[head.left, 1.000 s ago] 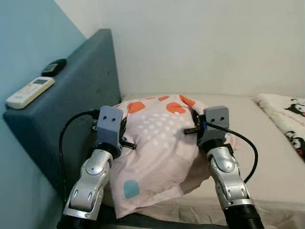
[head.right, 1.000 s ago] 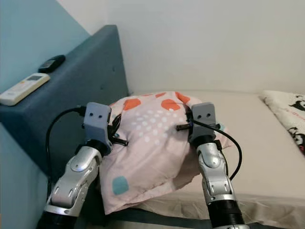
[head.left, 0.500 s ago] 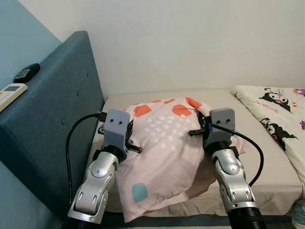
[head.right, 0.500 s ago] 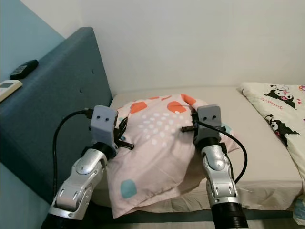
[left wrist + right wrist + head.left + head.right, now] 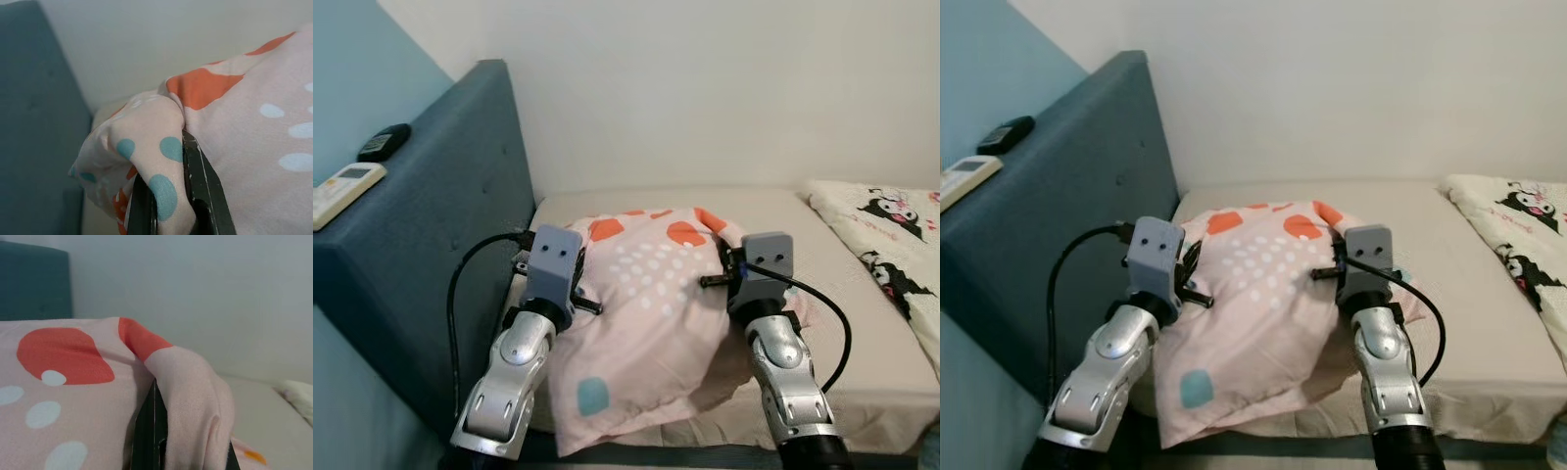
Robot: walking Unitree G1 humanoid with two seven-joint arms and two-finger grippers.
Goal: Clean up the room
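Pillow: a soft pale-pink fabric pillow with orange, white and teal spots (image 5: 646, 313), centre of the frame, held up between both arms over the near edge of the bed, lower end hanging.
Left gripper: the left gripper (image 5: 171, 196) has its black fingers clamped on a bunched corner of the cloth.
Right gripper: the right gripper (image 5: 156, 431) pinches the opposite corner, fingers closed on a fold.
Handling: it looks light, limp and not fragile; it will likely sag and swing, and thin cloth could slip, so the two upper corners seem the sound holds.
Bed: beige mattress (image 5: 862, 323), lower right.
Headboard: dark blue padded headboard (image 5: 460, 225), left.
Blanket: cartoon-print white blanket (image 5: 891, 235), right edge.
Remotes: white remote control (image 5: 342, 188) and black remote control (image 5: 384, 142) on the headboard ledge, upper left.
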